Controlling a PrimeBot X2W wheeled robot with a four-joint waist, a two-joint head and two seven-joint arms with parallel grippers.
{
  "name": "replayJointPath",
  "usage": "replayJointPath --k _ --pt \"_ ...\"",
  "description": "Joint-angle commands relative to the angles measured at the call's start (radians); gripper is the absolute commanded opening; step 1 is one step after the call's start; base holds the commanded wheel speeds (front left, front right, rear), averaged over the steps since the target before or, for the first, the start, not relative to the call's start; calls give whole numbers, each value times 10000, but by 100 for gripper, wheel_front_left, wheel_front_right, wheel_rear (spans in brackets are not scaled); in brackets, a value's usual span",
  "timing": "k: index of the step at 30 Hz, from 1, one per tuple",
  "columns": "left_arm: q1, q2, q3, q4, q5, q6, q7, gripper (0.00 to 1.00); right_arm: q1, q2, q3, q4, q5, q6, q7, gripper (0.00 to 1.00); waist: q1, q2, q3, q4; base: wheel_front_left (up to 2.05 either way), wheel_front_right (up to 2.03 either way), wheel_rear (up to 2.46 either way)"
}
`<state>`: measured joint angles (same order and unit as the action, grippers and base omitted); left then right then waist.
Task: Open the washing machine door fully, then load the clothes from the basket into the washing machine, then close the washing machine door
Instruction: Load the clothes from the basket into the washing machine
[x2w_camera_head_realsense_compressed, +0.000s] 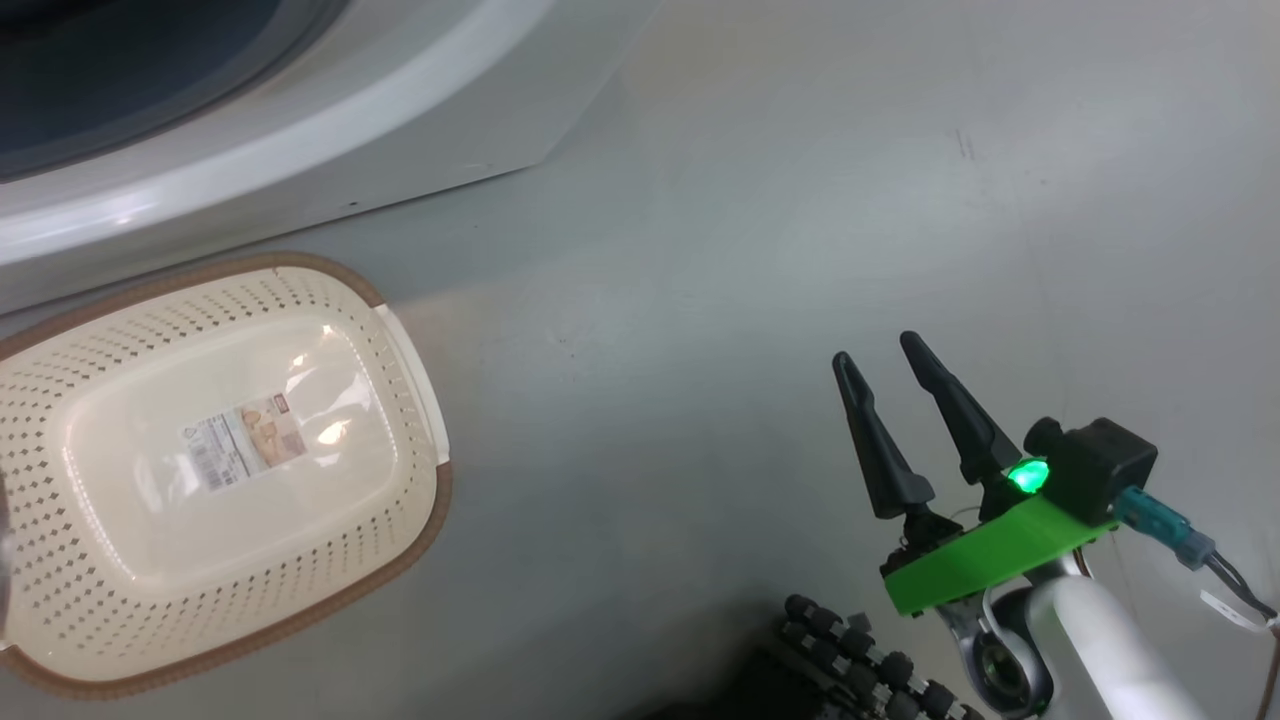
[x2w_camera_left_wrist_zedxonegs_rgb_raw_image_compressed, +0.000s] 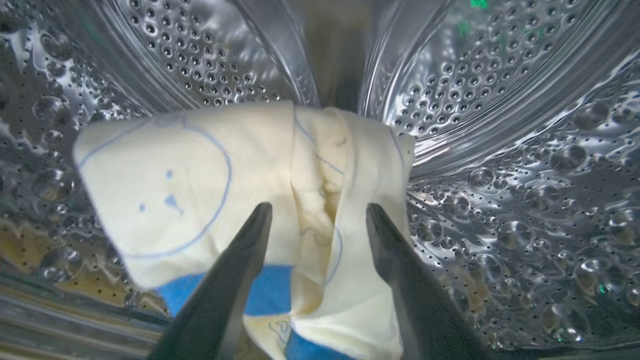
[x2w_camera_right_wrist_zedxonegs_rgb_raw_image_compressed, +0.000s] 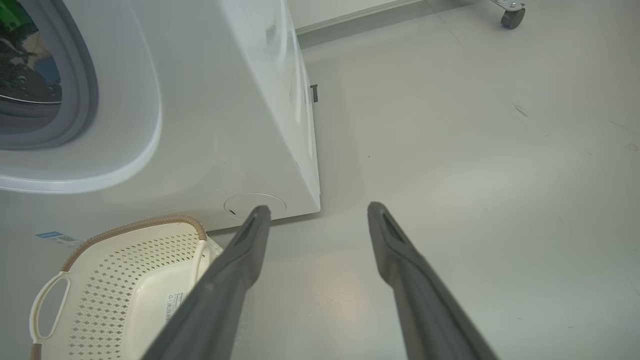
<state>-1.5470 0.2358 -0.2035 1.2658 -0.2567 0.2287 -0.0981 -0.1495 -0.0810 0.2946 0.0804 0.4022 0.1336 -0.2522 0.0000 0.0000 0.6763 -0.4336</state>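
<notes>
My left gripper (x2w_camera_left_wrist_zedxonegs_rgb_raw_image_compressed: 319, 206) is inside the steel perforated drum (x2w_camera_left_wrist_zedxonegs_rgb_raw_image_compressed: 500, 75) of the washing machine (x2w_camera_head_realsense_compressed: 300, 140). It is open, and the clothes (x2w_camera_left_wrist_zedxonegs_rgb_raw_image_compressed: 190, 165), cream fabric with thin blue-grey drawings and blue patches, hang loose between and beyond its fingers. The basket (x2w_camera_head_realsense_compressed: 130, 320) stands on the floor in front of the washer with just a paper label (x2w_camera_head_realsense_compressed: 245, 440) inside. My right gripper (x2w_camera_head_realsense_compressed: 874, 347) hovers open over bare floor, to the right of the basket (x2w_camera_right_wrist_zedxonegs_rgb_raw_image_compressed: 125, 260), with nothing between its fingers (x2w_camera_right_wrist_zedxonegs_rgb_raw_image_compressed: 235, 280). The washing machine door is out of view.
The washer's white front (x2w_camera_right_wrist_zedxonegs_rgb_raw_image_compressed: 225, 125) and grey seal (x2w_camera_right_wrist_zedxonegs_rgb_raw_image_compressed: 75, 100) rise just beyond the basket. A round cover (x2w_camera_right_wrist_zedxonegs_rgb_raw_image_compressed: 255, 205) sits low on the front. A caster wheel (x2w_camera_right_wrist_zedxonegs_rgb_raw_image_compressed: 510, 17) stands far off on the grey floor. Dark robot parts (x2w_camera_head_realsense_compressed: 860, 660) lie near my right arm.
</notes>
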Motion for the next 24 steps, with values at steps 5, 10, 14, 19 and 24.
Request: replayJointPath --k 5,10,14,19,24 --pt "-410 129 -175 -11 32 -126 687 100 265 -76 90 -166 34 -29 -96 100 0 0 -100 -7 0 0 0" --pt "-249 86 -463 138 167 -76 1642 100 287 -68 40 -135 23 -29 -96 100 0 0 -270 55 0 0 0" --pt "-152 40 -553 177 161 37 1989 100 292 -70 13 -138 9 -29 -96 100 0 0 -431 127 0 0 0" --pt "94 -116 -484 198 -23 203 2009 100 261 -83 -35 -145 -25 -29 -96 100 0 0 -666 271 0 0 0" --pt "542 -461 -306 210 -343 290 1707 100 133 -88 -169 -178 -52 -29 -96 100 0 0 -901 501 0 0 0"
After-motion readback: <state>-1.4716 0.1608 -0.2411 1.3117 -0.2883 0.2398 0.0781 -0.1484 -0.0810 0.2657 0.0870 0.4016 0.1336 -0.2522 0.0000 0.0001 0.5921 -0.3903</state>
